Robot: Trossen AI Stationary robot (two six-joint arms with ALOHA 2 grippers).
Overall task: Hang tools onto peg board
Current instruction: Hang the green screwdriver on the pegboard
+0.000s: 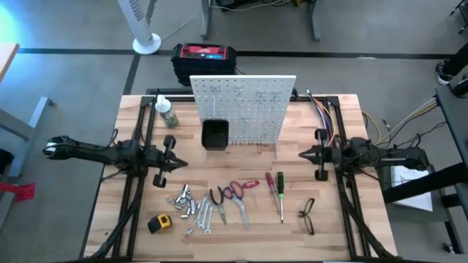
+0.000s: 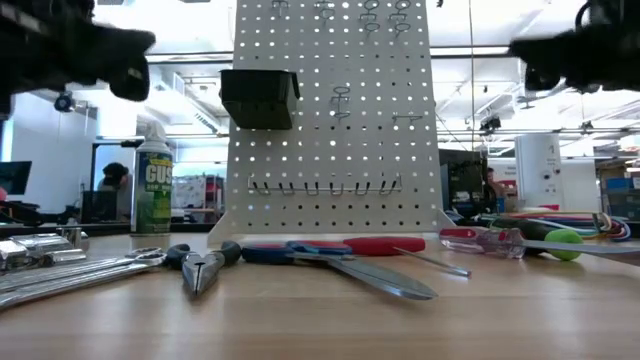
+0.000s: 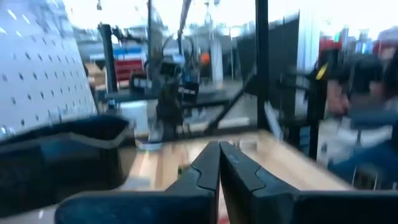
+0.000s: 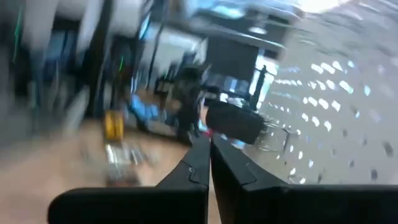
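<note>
Nearest the front edge of the table lies a row of tools: a yellow tape measure at the left, then a cluster of silver wrenches, dark-handled pliers, red-and-blue-handled scissors with a small red-handled screwdriver beside them, two longer screwdrivers, one red-handled and one green-handled, and black-framed glasses at the right. Behind this row, both arms hang above the table facing each other. The left gripper has its fingers pressed together and holds nothing; the right gripper, just beside the board's right edge, is likewise closed and empty. Between them stands the peg board, upright, with a small black bin on its front and several hooks on its face, none carrying a tool. A green-labelled bottle stands to the board's left, and a red-and-black box sits on the floor beyond the table.
</note>
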